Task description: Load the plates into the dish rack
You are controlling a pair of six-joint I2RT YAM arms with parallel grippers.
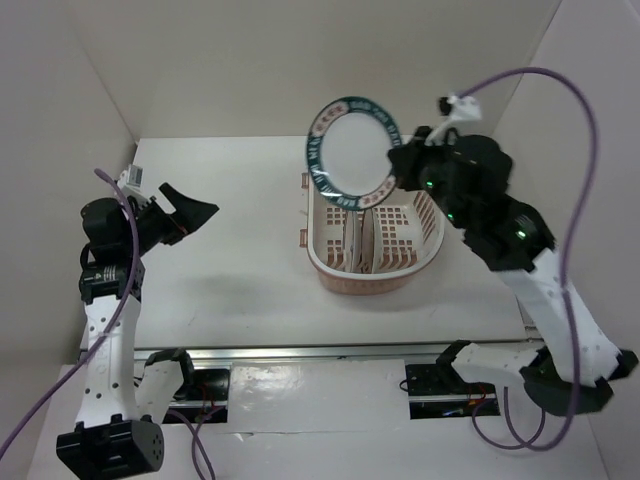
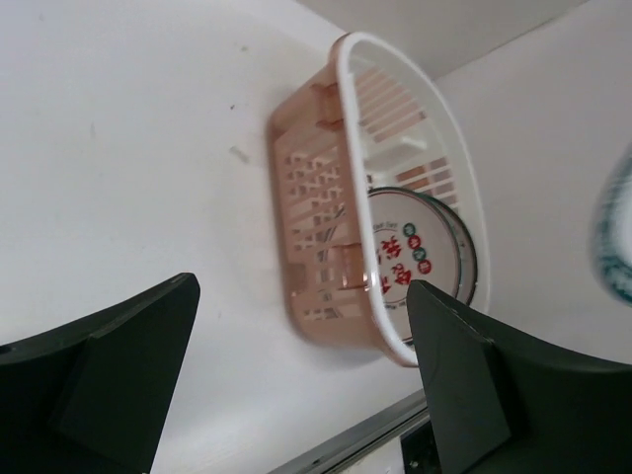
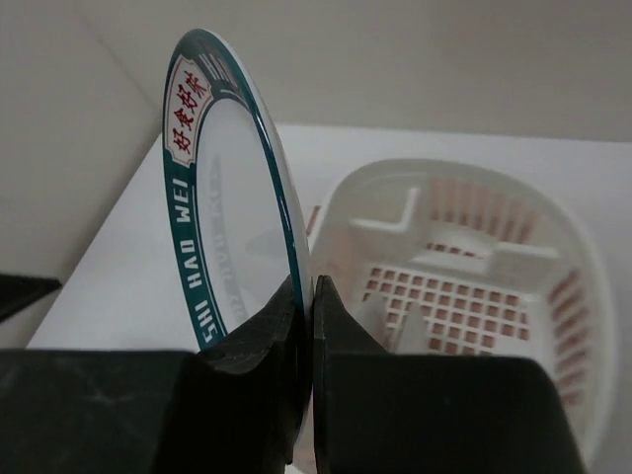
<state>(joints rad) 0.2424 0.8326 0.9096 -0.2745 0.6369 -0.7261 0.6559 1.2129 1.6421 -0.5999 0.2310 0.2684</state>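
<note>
My right gripper [image 1: 398, 163] is shut on the rim of the teal lettered plate [image 1: 352, 152] and holds it on edge in the air above the far end of the dish rack [image 1: 425, 258]. In the right wrist view the plate [image 3: 222, 197] stands upright between my fingers, with the rack [image 3: 573, 316] below to the right. Two plates [image 1: 357, 240] stand on edge inside the rack; the left wrist view shows one with red motifs [image 2: 410, 259] in the rack [image 2: 316, 227]. My left gripper [image 1: 190, 215] is open and empty, well left of the rack.
White walls enclose the table on the left, back and right. A metal rail [image 1: 330, 352] runs along the near edge. A purple cable [image 1: 580, 170] loops above my right arm.
</note>
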